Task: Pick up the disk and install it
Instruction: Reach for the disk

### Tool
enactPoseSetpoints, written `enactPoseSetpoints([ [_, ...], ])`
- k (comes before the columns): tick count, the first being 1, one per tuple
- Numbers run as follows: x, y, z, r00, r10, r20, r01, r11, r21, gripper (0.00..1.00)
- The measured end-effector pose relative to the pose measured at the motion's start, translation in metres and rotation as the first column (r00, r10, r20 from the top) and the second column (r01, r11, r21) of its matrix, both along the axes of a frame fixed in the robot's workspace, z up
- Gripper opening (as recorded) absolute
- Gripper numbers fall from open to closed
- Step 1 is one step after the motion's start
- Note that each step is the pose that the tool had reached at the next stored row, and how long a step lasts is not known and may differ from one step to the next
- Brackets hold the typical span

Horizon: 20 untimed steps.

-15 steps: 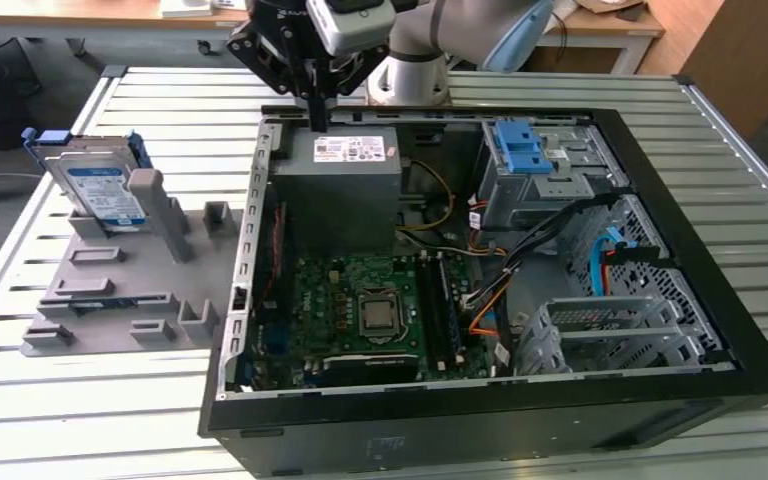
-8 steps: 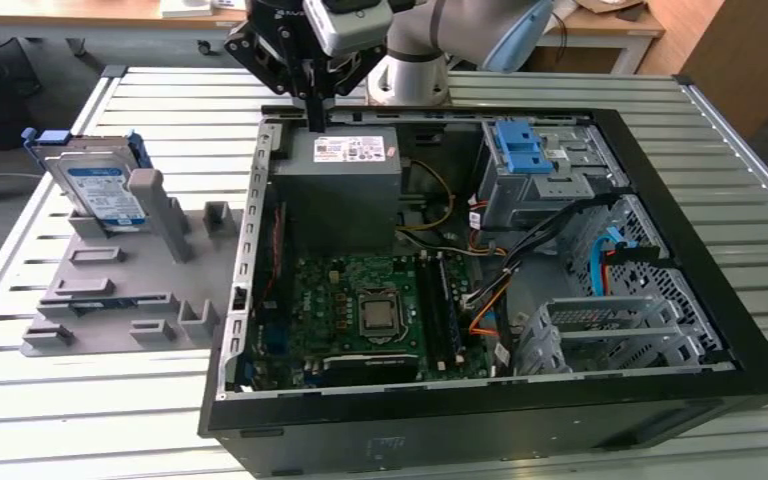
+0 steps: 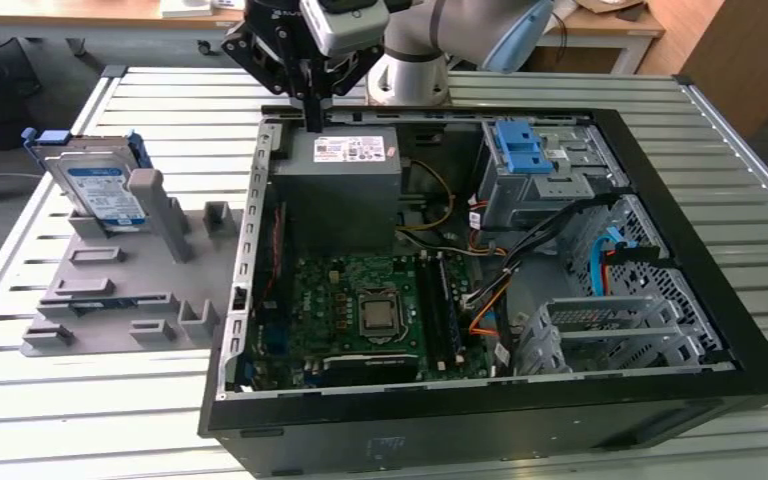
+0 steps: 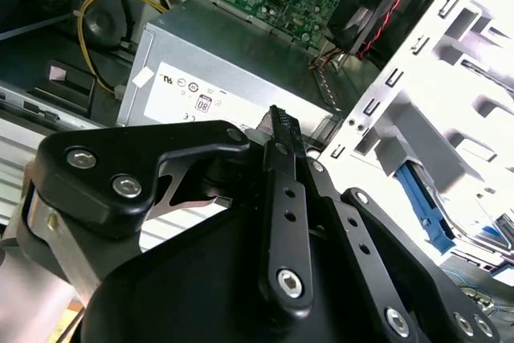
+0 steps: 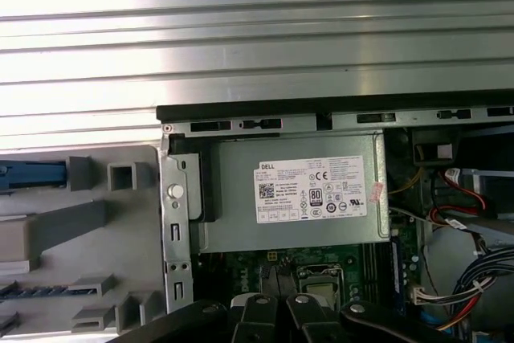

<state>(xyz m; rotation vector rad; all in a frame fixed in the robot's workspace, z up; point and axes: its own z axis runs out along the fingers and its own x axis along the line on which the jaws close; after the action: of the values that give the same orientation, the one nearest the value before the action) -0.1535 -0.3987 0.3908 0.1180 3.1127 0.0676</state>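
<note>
The disk (image 3: 101, 190), silver-grey with a white-and-blue label and a blue carrier frame, stands upright in a grey fixture (image 3: 117, 290) at the exterior view's left, outside the computer case (image 3: 704, 250). My gripper (image 3: 315, 120) hangs well to the right of it, over the case's far edge and just above the grey power-supply box (image 3: 344, 180). Its black fingers (image 4: 279, 138) lie pressed together with nothing between them. In the first wrist view the gripper's (image 5: 277, 315) linkage sits over the motherboard, with the power-supply box (image 5: 297, 198) beyond it.
The open case holds a green motherboard (image 3: 357, 310), a blue-latched drive bay (image 3: 524, 150), a metal drive cage (image 3: 598, 330) and loose cables. The fixture has several upright grey posts. Everything rests on a slatted metal table (image 3: 157, 90).
</note>
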Motion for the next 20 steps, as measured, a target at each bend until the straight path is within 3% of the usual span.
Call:
enactPoseSetpoints([
  [20, -0.0072, 0.0000, -0.0005, 1.0000, 0.000, 0.0001, 0.000, 1.0000, 0.0000, 0.11],
])
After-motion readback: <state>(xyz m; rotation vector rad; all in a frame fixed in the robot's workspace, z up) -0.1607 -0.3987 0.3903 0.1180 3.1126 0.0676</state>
